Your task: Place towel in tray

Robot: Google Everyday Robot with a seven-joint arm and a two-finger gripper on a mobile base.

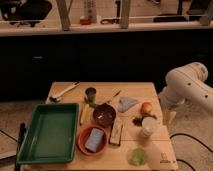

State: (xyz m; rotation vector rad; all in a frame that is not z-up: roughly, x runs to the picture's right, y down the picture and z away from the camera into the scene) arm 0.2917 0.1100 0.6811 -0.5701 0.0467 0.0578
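Observation:
The towel (pixel 127 103), a small pale blue-grey cloth, lies flat on the wooden table, right of centre and just beyond the dark bowl (pixel 104 115). The green tray (pixel 30 150) takes up the table's left front and holds nothing. My white arm (pixel 187 85) bends in from the right. Its lower end, with the gripper (pixel 169 113), hangs by the table's right edge, well right of the towel and holding nothing.
Between towel and tray stand the dark bowl, a yellow stick-like item (pixel 83 114) and an orange bowl (pixel 83 146) holding a blue sponge (pixel 94 140). A wooden block (pixel 116 132), white cup (pixel 148 126), fruit (pixel 146 107), green cup (pixel 138 156), dark cup (pixel 90 93) and white utensil (pixel 65 91) are scattered about.

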